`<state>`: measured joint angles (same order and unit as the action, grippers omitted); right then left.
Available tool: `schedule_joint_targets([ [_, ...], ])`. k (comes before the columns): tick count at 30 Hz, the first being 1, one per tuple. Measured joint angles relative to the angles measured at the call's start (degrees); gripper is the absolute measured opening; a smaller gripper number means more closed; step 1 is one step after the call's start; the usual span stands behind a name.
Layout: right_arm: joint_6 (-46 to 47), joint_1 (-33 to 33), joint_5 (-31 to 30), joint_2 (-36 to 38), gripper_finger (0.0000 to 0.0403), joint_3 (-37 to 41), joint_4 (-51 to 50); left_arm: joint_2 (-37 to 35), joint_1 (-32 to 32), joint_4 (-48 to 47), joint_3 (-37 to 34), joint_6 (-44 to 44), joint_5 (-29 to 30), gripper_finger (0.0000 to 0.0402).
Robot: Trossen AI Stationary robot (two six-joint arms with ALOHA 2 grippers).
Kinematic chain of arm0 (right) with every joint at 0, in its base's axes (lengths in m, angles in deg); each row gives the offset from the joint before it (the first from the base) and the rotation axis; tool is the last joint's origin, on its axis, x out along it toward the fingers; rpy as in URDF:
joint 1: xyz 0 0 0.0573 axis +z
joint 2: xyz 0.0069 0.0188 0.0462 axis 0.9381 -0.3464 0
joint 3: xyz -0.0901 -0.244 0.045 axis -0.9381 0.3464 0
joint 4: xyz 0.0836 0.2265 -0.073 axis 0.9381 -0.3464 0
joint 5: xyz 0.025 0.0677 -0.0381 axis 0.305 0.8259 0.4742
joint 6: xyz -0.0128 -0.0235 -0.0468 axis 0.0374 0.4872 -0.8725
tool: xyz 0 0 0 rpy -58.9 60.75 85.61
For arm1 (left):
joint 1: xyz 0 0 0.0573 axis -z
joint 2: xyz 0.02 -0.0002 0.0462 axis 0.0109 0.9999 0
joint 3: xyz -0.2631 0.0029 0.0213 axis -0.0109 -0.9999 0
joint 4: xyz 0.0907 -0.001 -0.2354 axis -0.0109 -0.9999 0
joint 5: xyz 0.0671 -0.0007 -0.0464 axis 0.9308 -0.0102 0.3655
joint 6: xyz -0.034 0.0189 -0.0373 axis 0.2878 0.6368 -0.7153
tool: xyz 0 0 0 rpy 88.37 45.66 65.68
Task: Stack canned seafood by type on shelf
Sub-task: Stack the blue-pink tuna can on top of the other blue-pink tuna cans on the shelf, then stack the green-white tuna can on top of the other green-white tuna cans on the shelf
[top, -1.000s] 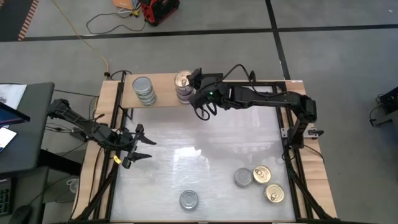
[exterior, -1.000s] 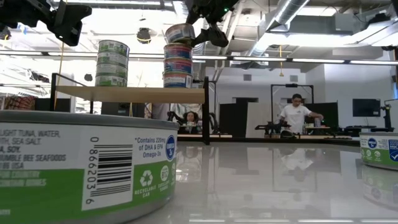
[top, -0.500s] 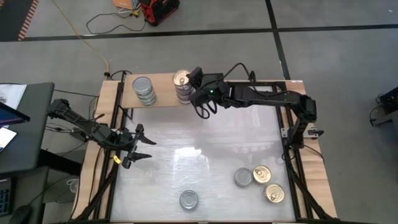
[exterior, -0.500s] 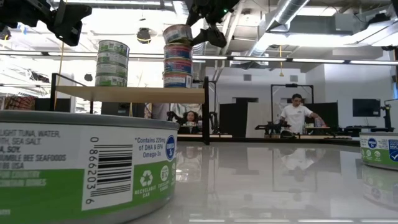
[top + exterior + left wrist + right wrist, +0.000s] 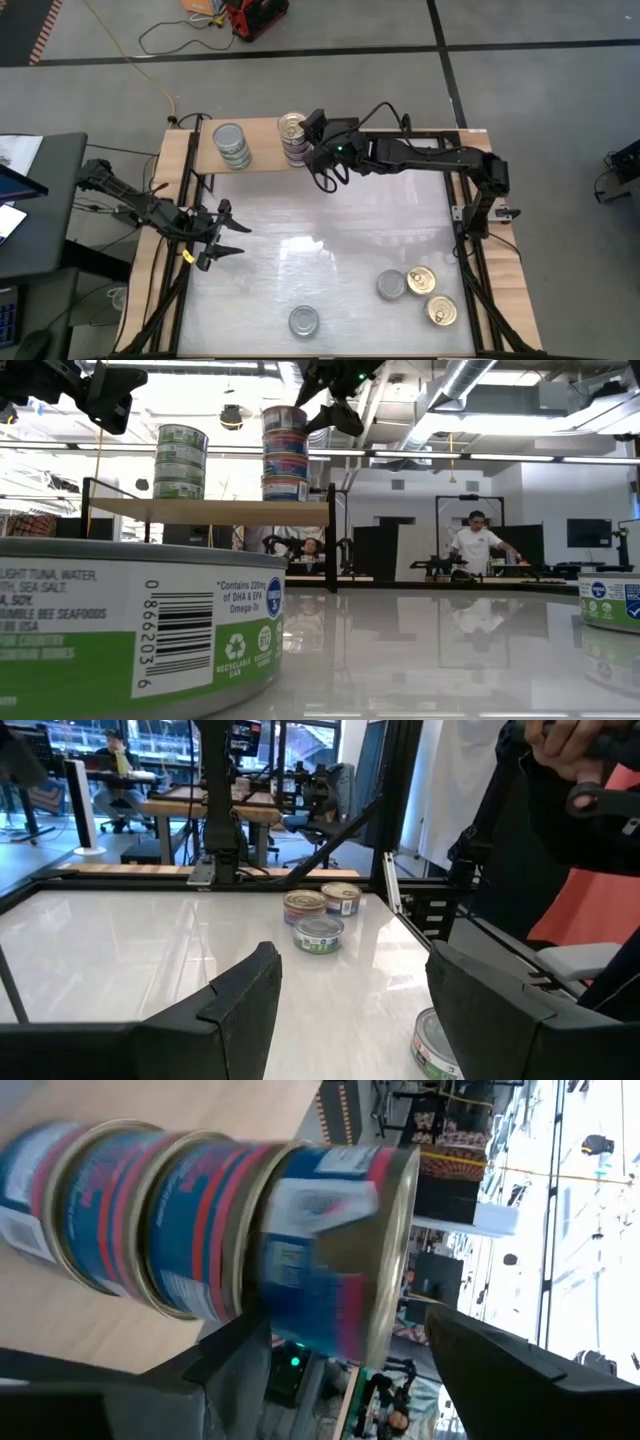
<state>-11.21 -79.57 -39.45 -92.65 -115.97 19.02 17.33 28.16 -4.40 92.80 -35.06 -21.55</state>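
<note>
Two stacks of tins stand on the shelf point(image 5: 255, 150): silver-lidded point(image 5: 231, 146) and gold-lidded point(image 5: 293, 138). The right gripper point(image 5: 325, 172), fingers spread, empty, sits just beside the gold stack, partly cut off in the low view. The left gripper point(image 5: 222, 245) waits wide open.

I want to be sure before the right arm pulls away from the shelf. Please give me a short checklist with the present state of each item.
1. Top gold-lid tin sits level on its stack: ok in the low view.
2. Right gripper open, clear of the stack: ok; its fingers spread, the tin between them but apart.
3. Silver-lid stack stands apart on the shelf: ok.
4. Left gripper open, off to the table's left side: ok.
5. Loose tins lie far from the right arm's way back: ok.
</note>
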Motion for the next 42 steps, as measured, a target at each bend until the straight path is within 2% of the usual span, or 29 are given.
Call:
schedule_joint_targets([
  [10,1.55,0.64,-0.12,0.0,0.0286,0.0,0.58,0.0,-0.01,-0.02,0.0,0.01,-0.04,0.024],
  [15,4.36,1.35,-5.04,0.02,0.0286,0.02,1.53,0.0,-0.01,0.0,0.0,-0.08,-0.04,0.024],
  [22,8.55,3.23,-8.96,0.26,0.0286,0.02,0.76,0.0,0.01,0.0,0.0,-0.05,0.0,0.024],
  [27,14.11,5.51,-12.01,0.68,0.0286,0.02,-1.37,0.0,0.0,0.01,0.0,-0.08,0.81,0.024],
  [31,26.83,8.75,-12.44,0.68,0.0286,0.02,-5.84,0.0,0.0,0.02,0.0,-0.12,3.34,0.024],
  [34,41.38,10.83,-7.9,0.68,0.0286,0.02,-13.77,0.0,-0.01,0.02,0.0,-0.17,6.06,0.024],
  [36,51.68,11.13,0.05,0.68,0.0286,0.02,-19.3,0.0,-0.01,0.06,0.0,-0.19,7.05,0.024],
  [38,61.22,11.14,10.67,0.35,0.0286,0.02,-23.0,0.0,-0.01,0.07,0.0,-0.21,7.55,0.024],
  [40,68.98,11.14,20.01,0.02,0.0286,0.21,-24.28,0.01,-0.01,0.07,0.0,-0.21,8.03,0.024],
  [42,75.67,11.36,26.65,-0.25,0.0286,1.95,-22.44,0.0,-0.01,0.14,0.0,-0.21,8.5,0.024],
])
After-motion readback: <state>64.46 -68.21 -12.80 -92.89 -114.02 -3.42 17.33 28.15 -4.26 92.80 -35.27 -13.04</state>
